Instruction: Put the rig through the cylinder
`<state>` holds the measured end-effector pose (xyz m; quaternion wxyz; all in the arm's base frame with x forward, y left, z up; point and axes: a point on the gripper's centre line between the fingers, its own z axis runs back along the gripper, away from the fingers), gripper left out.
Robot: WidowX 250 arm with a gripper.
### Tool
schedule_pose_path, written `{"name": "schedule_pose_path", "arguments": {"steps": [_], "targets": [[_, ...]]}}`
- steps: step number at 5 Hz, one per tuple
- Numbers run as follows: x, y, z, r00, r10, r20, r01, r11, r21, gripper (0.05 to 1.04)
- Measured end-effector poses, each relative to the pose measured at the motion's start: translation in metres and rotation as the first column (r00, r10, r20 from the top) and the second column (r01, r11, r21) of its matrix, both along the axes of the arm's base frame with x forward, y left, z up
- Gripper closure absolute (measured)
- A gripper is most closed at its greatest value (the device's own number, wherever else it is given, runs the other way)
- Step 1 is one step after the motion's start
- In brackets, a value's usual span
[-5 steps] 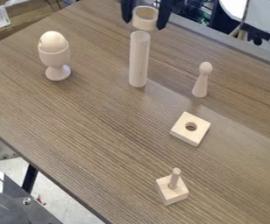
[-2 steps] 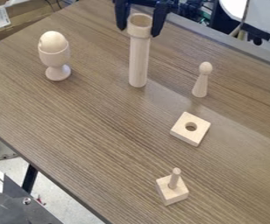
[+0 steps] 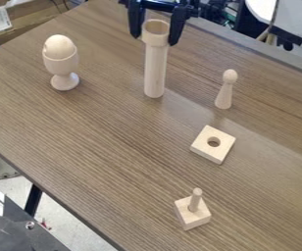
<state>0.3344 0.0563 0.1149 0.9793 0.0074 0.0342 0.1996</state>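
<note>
At the top of the view my black gripper (image 3: pixel 156 38) hangs over the far part of the table, its fingers on the left and right sides of a wooden ring (image 3: pixel 156 33) and shut on it. The pale wooden cylinder (image 3: pixel 155 73) stands upright directly below. The ring overlaps the cylinder's top end in the view and hides it; whether the ring is around the top or just above it, I cannot tell.
An egg cup (image 3: pixel 64 66) with a wooden egg stands to the left. On the right are a peg figure (image 3: pixel 225 90) and a square block with a hole (image 3: pixel 213 144). A block with a peg (image 3: pixel 193 211) sits near the front.
The gripper has moved slightly left and down in the view with the ring, from behind the cylinder's top to over it. The cylinder and other wooden pieces have not moved.
</note>
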Motion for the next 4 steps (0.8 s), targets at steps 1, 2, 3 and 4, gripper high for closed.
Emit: {"name": "schedule_pose_path", "arguments": {"steps": [1, 2, 3, 4], "targets": [[0.0004, 0.0001, -0.0004, 1.0, 0.005, 0.003, -0.005, 1.0, 0.001, 0.301], [0.0002, 0.0, 0.0012, 1.0, 0.012, 0.014, -0.012, 1.0, 0.003, 0.301], [0.001, -0.0004, 0.0022, 1.0, 0.015, 0.021, -0.015, 1.0, 0.004, 0.301], [0.0008, -0.0004, 0.0019, 1.0, 0.02, 0.021, -0.02, 1.0, 0.004, 0.301]]}}
